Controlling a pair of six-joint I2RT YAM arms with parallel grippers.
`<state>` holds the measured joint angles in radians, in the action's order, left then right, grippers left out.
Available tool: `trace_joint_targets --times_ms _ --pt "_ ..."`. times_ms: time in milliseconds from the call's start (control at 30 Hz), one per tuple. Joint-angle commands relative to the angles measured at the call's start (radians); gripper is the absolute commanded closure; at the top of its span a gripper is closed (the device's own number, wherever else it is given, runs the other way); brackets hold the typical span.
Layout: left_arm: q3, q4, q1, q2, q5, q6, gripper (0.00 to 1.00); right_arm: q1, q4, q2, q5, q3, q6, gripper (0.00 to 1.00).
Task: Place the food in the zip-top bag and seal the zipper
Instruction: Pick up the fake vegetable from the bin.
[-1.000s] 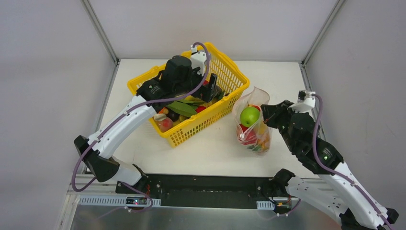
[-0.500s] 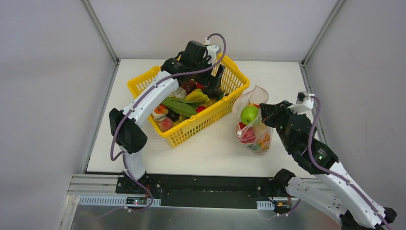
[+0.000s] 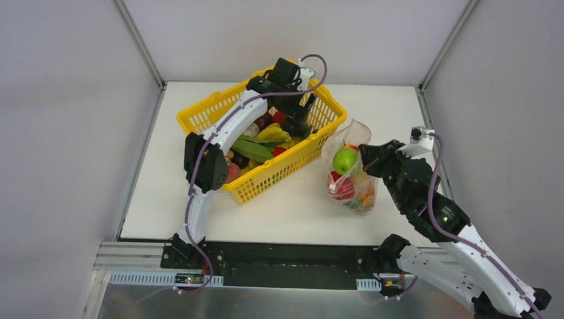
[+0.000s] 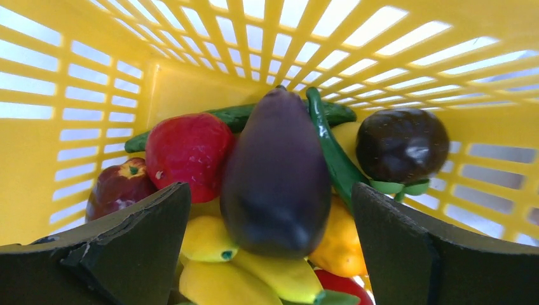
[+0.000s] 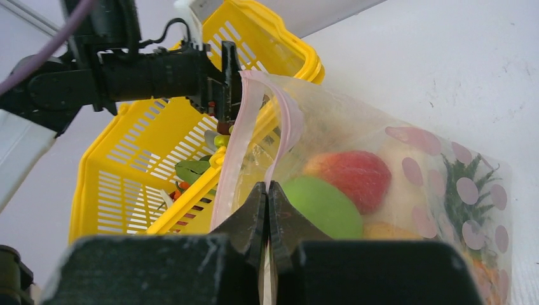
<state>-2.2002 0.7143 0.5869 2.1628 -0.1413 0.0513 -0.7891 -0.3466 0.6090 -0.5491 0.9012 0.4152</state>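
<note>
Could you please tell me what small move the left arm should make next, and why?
I would probably lower the left gripper slightly and close it on the purple eggplant: its open fingers stand either side of it in the yellow basket, while the right gripper pinches the zipper, with the zip-top bag open at its mouth.

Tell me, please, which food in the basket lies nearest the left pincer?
The dark purple eggplant, centred between the left pincer's fingers; the red fruit sits left of it, the dark round fruit right.
</note>
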Motion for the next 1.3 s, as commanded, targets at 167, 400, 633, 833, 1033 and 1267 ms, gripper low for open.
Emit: trace_joint_targets --times_ms 167,400,633,833,1033,1267 --pt "-0.022 0.021 -0.014 0.089 0.063 0.044 0.01 -0.002 0.043 -0.005 0.017 0.037 -0.025 0.99" --pt "0.008 -0.026 -0.013 0.128 0.053 -0.046 0.23 -0.001 0.03 -0.004 0.037 0.047 -0.012 0.99" --pt "0.13 -0.092 -0.013 0.007 0.042 -0.121 0.61 -0.002 0.007 -0.031 0.027 0.047 0.001 0.99" --pt "0.167 -0.105 -0.013 -0.121 0.007 -0.141 0.77 -0.002 -0.001 -0.04 0.028 0.044 0.007 0.99" --pt "0.229 -0.148 -0.013 -0.254 -0.025 -0.174 0.77 -0.002 -0.003 -0.043 0.031 0.045 0.009 0.99" --pt "0.293 -0.171 -0.014 -0.371 -0.038 -0.185 0.77 -0.002 -0.005 -0.035 0.051 0.045 0.014 0.99"
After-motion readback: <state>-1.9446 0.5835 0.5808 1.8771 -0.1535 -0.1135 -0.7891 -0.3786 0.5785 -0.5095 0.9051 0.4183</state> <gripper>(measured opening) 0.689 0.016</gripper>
